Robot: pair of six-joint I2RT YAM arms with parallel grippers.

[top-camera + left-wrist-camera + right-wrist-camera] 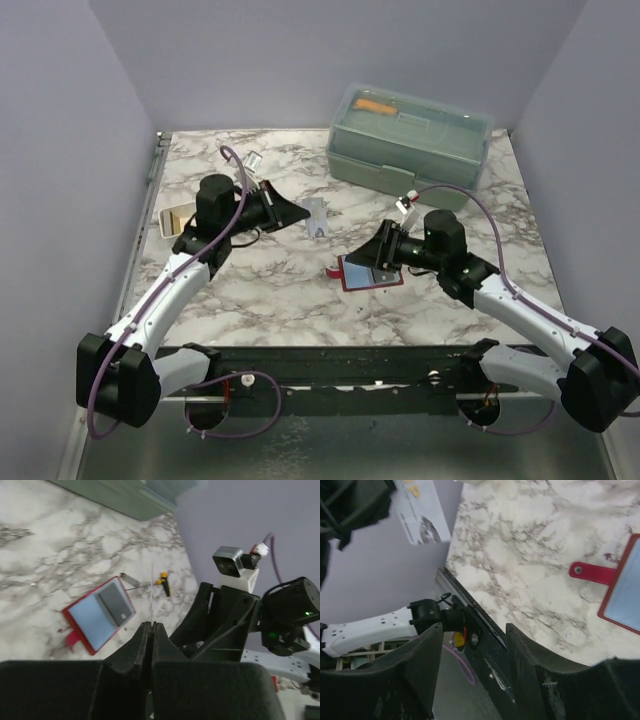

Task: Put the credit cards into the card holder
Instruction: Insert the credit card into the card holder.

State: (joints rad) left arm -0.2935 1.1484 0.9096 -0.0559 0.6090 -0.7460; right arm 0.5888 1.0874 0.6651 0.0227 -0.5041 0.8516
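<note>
The left claw (298,212) is pinched shut on a pale card (317,217), held off the bench (280,300). The right claw (366,256) stands wide with nothing in it, just by the holder (372,273). The holder lies open mid-bench, blue-grey face up.

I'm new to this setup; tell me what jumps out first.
An open red card holder lies mid-table, blue face up, the open right gripper close by it. The left gripper is shut on a pale card, held off the table. A pale-green lidded box sits at the back.
</note>
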